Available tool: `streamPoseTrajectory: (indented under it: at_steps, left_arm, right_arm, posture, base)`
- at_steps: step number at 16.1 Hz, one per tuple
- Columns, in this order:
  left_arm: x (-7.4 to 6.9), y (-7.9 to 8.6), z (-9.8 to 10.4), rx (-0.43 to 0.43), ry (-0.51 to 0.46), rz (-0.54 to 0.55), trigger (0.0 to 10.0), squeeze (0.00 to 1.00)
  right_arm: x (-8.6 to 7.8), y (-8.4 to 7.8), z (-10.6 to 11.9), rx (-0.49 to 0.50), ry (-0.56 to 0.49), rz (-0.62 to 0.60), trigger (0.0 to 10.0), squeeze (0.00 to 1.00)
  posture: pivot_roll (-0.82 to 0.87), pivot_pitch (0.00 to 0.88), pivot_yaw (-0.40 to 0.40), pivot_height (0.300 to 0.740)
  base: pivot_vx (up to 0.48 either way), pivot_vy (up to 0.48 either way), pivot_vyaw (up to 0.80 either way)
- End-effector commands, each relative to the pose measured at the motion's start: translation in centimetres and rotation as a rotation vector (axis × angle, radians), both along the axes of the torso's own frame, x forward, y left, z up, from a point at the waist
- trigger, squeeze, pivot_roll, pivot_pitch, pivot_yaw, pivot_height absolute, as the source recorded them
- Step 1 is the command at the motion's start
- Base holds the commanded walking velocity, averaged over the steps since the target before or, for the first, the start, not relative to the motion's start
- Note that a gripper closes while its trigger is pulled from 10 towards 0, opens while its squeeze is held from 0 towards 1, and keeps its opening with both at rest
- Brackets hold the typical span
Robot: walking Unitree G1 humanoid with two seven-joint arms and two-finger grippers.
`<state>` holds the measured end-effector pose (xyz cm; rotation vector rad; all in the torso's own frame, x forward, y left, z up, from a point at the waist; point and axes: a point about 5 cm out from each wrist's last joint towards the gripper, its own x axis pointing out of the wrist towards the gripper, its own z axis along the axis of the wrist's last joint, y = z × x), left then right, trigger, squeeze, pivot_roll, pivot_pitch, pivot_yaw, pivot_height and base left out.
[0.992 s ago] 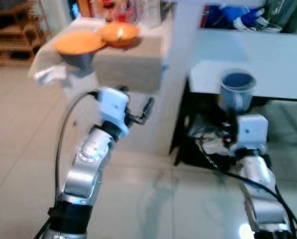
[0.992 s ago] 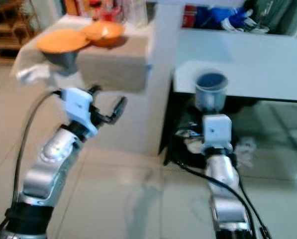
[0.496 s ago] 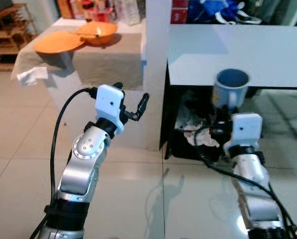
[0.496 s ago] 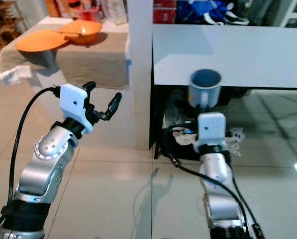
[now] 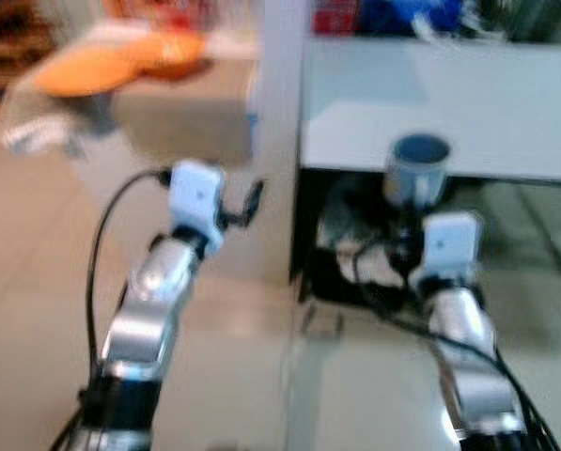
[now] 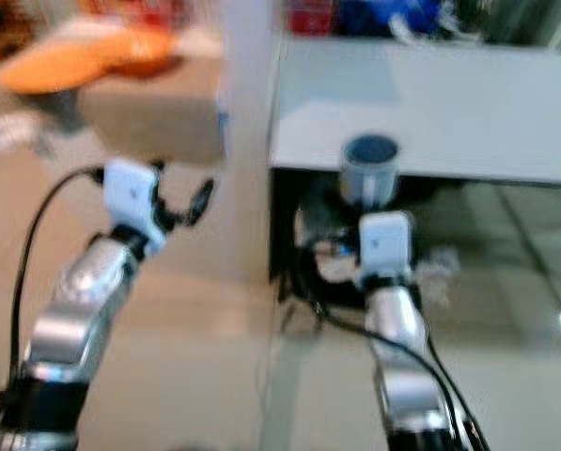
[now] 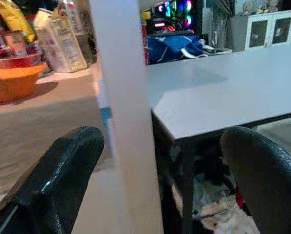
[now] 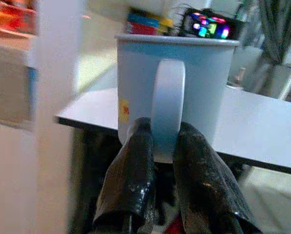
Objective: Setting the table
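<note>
A tiled floor runs up to a white pillar, with a cloth-covered side table carrying an orange bowl on the robot's left and a pale grey tabletop on its right; both head views are blurred. The mug, light blue with a loop handle, is held in the air in front of the tabletop's near edge, above the right arm. It looks rigid, smooth and probably ceramic, so it would likely be fairly light but slippery and liable to chip if knocked against the edge. The handle is the natural place to take it, though a grip there lets the body swing. The right tool has its fingers pressed in on that handle from both sides, mug upright. The left tool is raised near the pillar, fingers spread wide and holding nothing.
</note>
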<state>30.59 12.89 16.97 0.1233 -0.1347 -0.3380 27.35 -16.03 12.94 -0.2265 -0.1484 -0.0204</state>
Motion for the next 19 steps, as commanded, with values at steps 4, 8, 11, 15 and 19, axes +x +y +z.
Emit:
streamPoseTrajectory:
  at_steps: [4, 8, 11, 15, 19]
  left_arm:
    - [0.2, -1.4, 0.2, 0.002, -0.020, -0.052, 10.0, 0.00]
    - [0.2, 2.0, -0.9, -0.130, 0.051, 0.078, 10.0, 0.00]
    - [-1.1, 5.8, -2.9, -0.217, 0.186, 0.230, 10.0, 0.00]
    - [-2.1, 6.3, -4.0, -0.300, 0.261, 0.276, 10.0, 0.00]
    - [-1.5, 5.1, -3.3, -0.203, 0.229, 0.220, 10.0, 0.00]
  right_arm:
    - [-0.7, -2.3, 0.8, -0.014, -0.054, -0.089, 0.0, 0.17]
    - [-3.2, -4.0, -0.1, 0.016, -0.014, -0.163, 0.0, 0.20]
    - [-5.4, -4.5, -0.6, 0.029, 0.027, -0.175, 0.0, 0.24]
    - [-7.2, -5.0, -0.6, 0.099, 0.023, -0.213, 0.0, 0.35]
    - [-7.0, -4.6, -0.7, 0.114, 0.036, -0.196, 0.0, 0.39]
  posture:
    - [-0.07, 0.000, 0.010, 0.740]
    - [-0.09, 0.000, 0.029, 0.740]
    - [-0.10, 0.000, 0.038, 0.740]
    - [-0.10, 0.000, 0.040, 0.740]
    - [-0.12, 0.000, 0.043, 0.740]
  base:
    - [0.277, -0.388, 0.00]
    - [0.278, -0.389, 0.00]
    - [0.287, -0.382, 0.00]
    - [0.290, -0.380, 0.00]
    - [0.282, -0.386, 0.00]
